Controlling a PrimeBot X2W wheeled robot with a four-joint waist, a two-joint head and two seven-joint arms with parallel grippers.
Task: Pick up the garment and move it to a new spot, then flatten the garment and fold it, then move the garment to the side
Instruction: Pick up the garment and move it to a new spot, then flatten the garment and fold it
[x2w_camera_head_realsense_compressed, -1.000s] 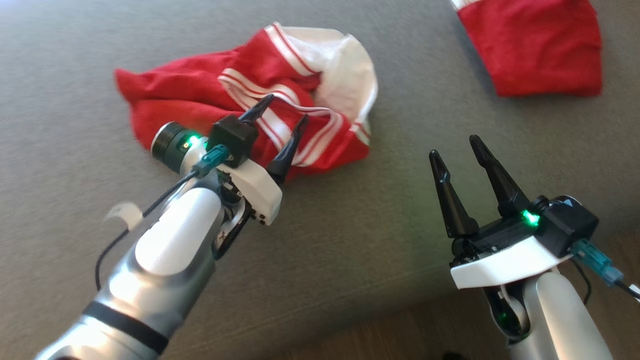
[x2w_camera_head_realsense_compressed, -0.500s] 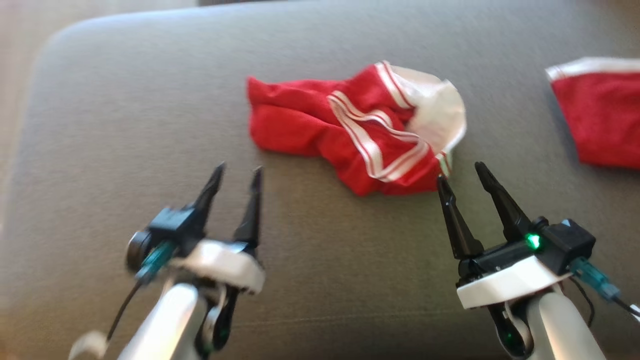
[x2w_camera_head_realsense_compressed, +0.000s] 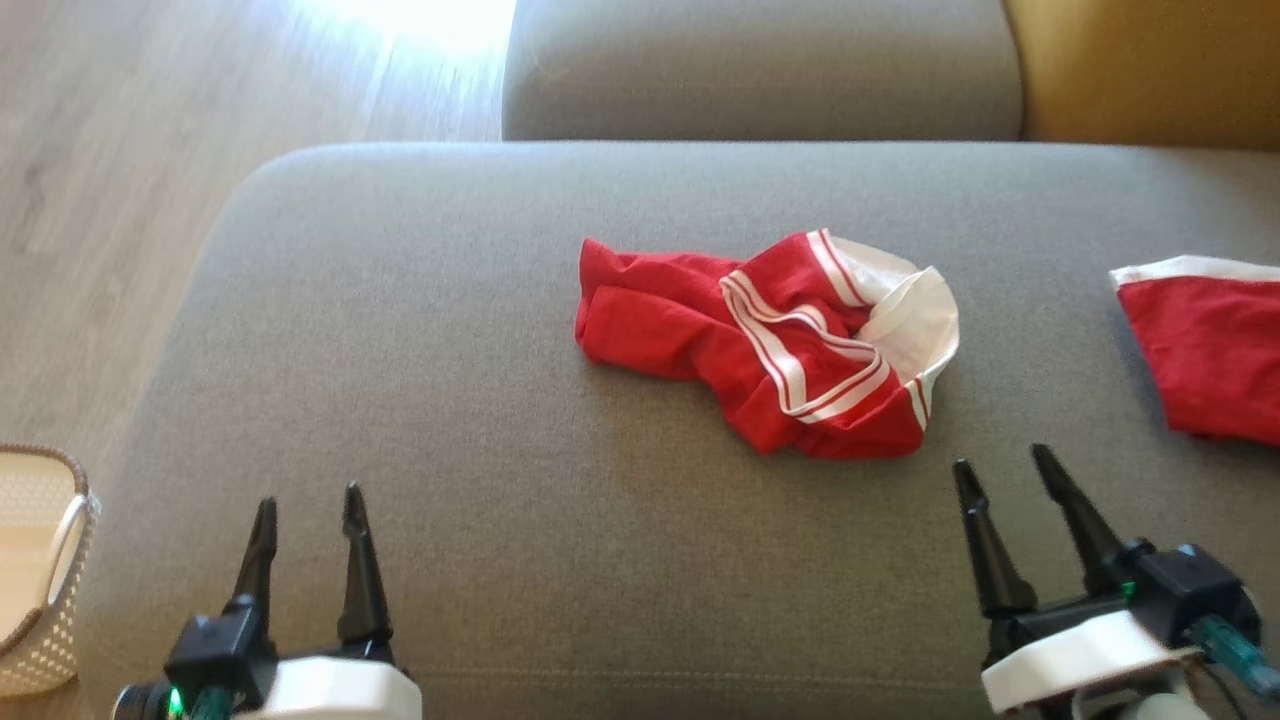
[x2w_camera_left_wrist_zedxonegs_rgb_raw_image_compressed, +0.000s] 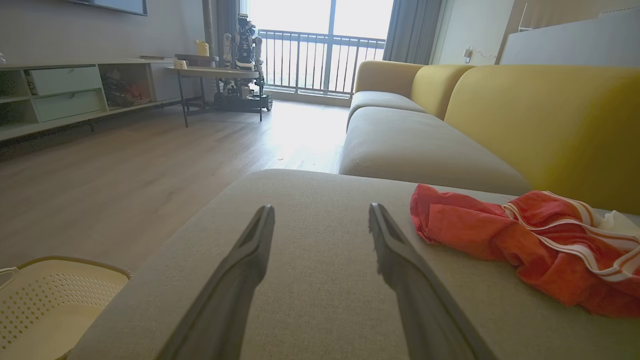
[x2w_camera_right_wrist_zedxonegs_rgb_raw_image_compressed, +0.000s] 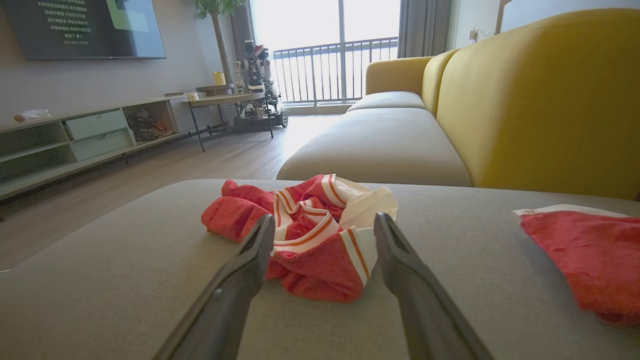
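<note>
Both grippers hover at the near edge of the seat with nothing in them: left gripper (x2w_camera_head_realsense_compressed: 309, 495) low on the left, right gripper (x2w_camera_head_realsense_compressed: 1001, 458) low on the right, each with its two dark fingers spread wide and pointing away from the robot over the gray sofa cushion (x2w_camera_head_realsense_compressed: 450, 350). Off the left side of the cushion, down on the floor, sits a cream basket (x2w_camera_head_realsense_compressed: 40, 570) full of little holes. Next up is the garment (x2w_camera_head_realsense_compressed: 760, 340), red with white stripes and a white band, lying crumpled in a heap around the middle of the cushion, a bit closer to the right gripper than the left, and neither one touches it. From the right wrist it sits just past the fingertips, framed between them. Over at the right edge lies a second red cloth (x2w_camera_head_realsense_compressed: 1210, 350) with a white edge, apart from the heap. Farther back there's another gray seat (x2w_camera_head_realsense_compressed: 760, 70), a yellow backrest (x2w_camera_head_realsense_compressed: 1140, 70) on the right and wood floor (x2w_camera_head_realsense_compressed: 100, 150) on the left. Way off by the balcony window (x2w_camera_right_wrist_zedxonegs_rgb_raw_image_compressed: 310, 25) stands a wheeled robot (x2w_camera_right_wrist_zedxonegs_rgb_raw_image_compressed: 257, 65) next to a small table (x2w_camera_right_wrist_zedxonegs_rgb_raw_image_compressed: 225, 96).
</note>
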